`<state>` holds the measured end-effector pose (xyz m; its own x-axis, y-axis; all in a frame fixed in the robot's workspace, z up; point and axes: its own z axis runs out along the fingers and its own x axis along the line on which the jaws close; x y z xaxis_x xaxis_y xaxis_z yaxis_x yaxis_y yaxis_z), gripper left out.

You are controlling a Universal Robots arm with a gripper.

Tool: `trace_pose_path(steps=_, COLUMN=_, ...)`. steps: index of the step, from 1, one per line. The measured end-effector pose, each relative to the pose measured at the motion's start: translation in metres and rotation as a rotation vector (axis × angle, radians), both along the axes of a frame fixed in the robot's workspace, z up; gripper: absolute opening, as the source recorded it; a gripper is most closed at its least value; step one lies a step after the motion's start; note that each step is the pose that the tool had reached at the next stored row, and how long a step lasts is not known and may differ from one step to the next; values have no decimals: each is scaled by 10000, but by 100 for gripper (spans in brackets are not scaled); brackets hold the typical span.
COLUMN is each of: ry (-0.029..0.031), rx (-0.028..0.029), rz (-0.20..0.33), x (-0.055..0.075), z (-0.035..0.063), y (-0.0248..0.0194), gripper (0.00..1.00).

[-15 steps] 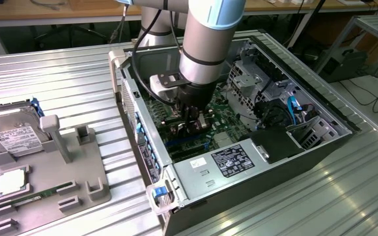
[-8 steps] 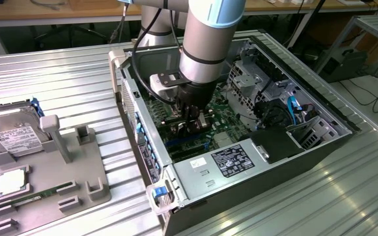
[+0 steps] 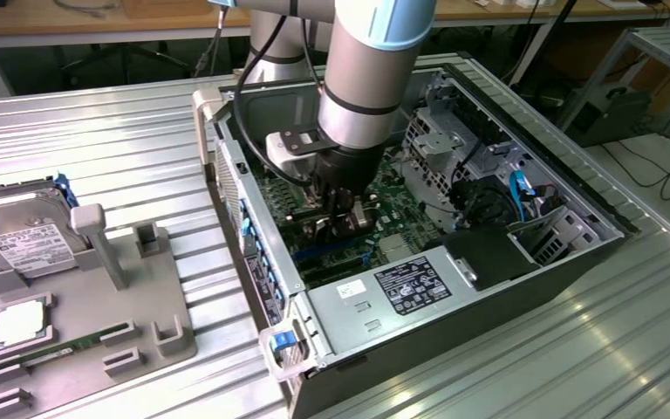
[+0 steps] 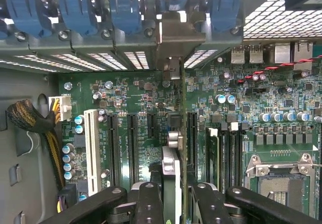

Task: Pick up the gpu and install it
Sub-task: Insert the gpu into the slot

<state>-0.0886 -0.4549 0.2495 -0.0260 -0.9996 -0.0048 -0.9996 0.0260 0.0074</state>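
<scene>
Inside the computer case (image 3: 568, 253), hand (image 4: 173, 194) pinching the upright gpu (image 4: 182, 133) above motherboard (image 4: 146, 98).

The end effector (image 3: 345, 220) holds the gpu (image 3: 352, 229) inside the open computer case (image 3: 568, 253).

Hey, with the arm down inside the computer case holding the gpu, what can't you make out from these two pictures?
- Exterior view: the gpu, held edge-on in the pincer, is hidden behind the arm.
- Wrist view: whether its lower edge has entered a motherboard slot; the pincer covers that.
- Exterior view: the power supply label print is too small.
</scene>
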Motion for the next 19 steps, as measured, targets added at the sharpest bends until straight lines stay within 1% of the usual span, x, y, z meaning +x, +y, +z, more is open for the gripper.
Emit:
trace_pose_path(steps=4, ry=1, rx=-25, rz=0, x=0, z=0, y=-3, gripper=28)
trace_pose_path(steps=8, ry=4, rx=-25, rz=0, x=0, z=-14, y=-3, gripper=28)
trace_pose_path(steps=12, ry=33, rx=-29, rz=1, x=0, z=-30, y=-3, gripper=28)
trace_pose_path(steps=13, ry=46, rx=-29, rz=2, x=1, z=-32, y=-3, gripper=28)
trace_pose_path(steps=19, ry=208, rx=-27, rz=1, x=0, z=-48, y=-2, gripper=28)
